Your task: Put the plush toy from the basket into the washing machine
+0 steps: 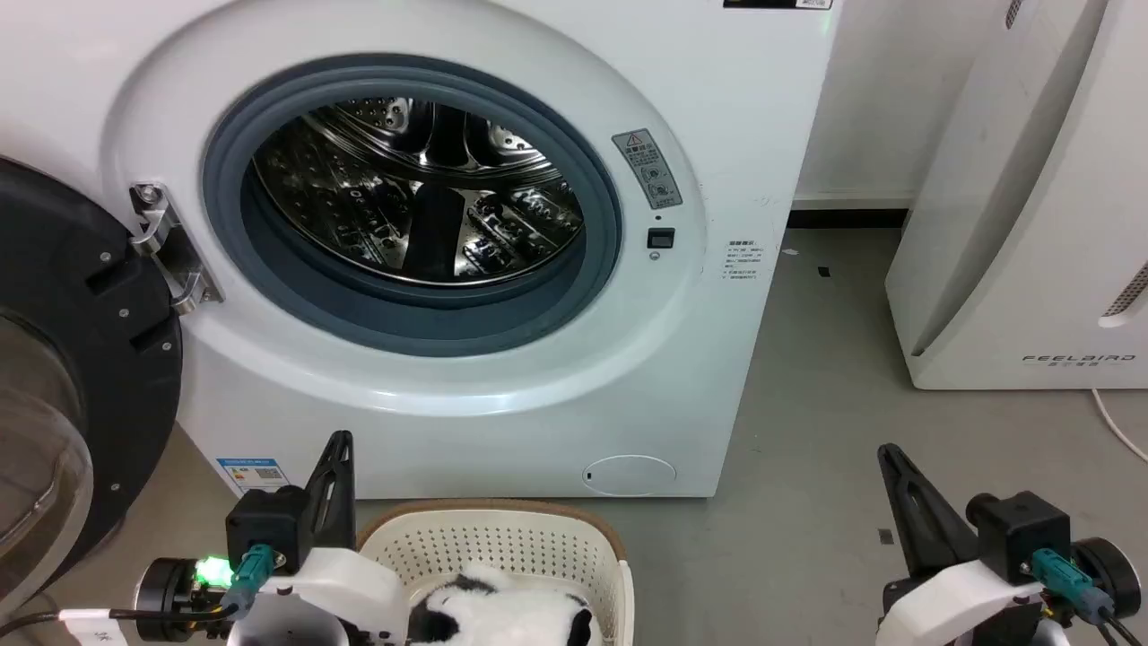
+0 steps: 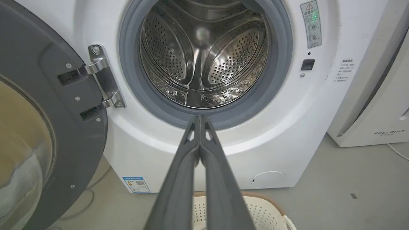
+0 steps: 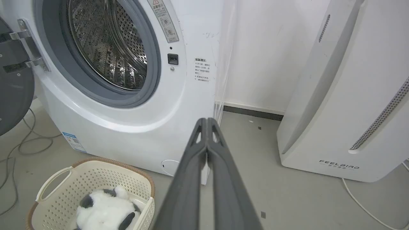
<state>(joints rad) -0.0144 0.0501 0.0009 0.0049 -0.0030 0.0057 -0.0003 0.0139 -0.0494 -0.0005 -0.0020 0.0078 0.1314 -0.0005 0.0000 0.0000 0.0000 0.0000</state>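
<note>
Left pincer [image 1: 339, 446], right pincer [image 1: 888, 455] clenched empty; toy [image 1: 502, 615] waits in basket [image 1: 502, 541] right before washer [image 1: 448, 408], door [image 1: 54, 359] open for loading.

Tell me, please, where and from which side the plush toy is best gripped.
Grip the plush toy across its fluffy white middle, coming from straight above. The basket walls close off every side and leave just the open top, and the soft bulk should probably squeeze easily.
</note>
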